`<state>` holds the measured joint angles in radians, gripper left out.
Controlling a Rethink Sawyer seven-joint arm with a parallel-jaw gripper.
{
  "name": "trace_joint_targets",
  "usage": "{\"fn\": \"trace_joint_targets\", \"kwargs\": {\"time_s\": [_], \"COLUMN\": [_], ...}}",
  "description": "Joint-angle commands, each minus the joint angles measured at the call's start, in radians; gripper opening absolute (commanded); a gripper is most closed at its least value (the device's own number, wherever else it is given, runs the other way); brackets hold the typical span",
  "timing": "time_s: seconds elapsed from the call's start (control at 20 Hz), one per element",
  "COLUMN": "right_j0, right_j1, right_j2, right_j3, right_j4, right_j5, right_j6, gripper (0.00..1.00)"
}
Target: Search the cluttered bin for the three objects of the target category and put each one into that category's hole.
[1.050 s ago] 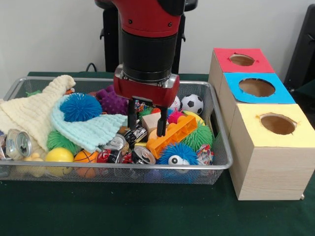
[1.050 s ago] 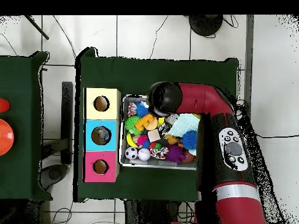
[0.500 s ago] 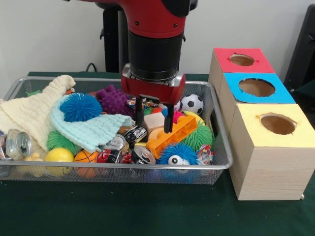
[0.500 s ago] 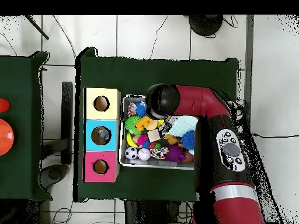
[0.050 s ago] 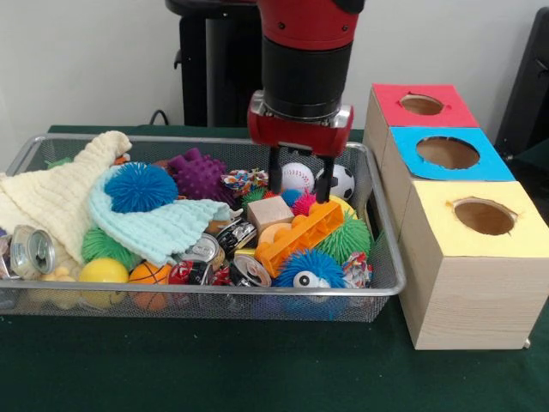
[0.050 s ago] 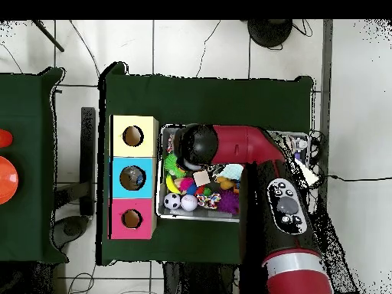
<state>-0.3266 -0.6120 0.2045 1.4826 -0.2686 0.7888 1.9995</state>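
Front view, orange toy brick [image 5: 300, 233], studded; end effector [image 5: 298, 182] above

green tablecloth [image 5: 257, 369], white wall [image 5: 86, 60] — tiled floor [image 6: 191, 42]

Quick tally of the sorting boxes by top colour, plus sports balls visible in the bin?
Red-topped box: 1
Blue-topped box: 1
Yellow-topped box: 1
Baseball: 1
Soccer ball: 1
Mini basketball: 1
Total: 6, counting only what shows; the cloths may hide more.
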Motion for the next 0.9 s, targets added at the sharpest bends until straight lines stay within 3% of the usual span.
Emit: {"fn": "trace_joint_targets", "kwargs": {"time_s": [0.05, 0.45, 0.65, 0.9], "right_j0": [0.037, 0.071, 0.1, 0.165], "right_j1": [0.006, 0.039, 0.068, 0.152], "right_j2": [-0.004, -0.02, -0.061, -0.143], "right_j3": [0.146, 0.197, 0.229, 0.211], "right_j4": [-0.033, -0.045, -0.077, -0.12], "right_j5": [-0.083, -0.129, -0.208, -0.331], "right_j6": [0.071, 0.086, 0.115, 0.177], "gripper": [1.0, 1.0, 1.0, 1.0]}}
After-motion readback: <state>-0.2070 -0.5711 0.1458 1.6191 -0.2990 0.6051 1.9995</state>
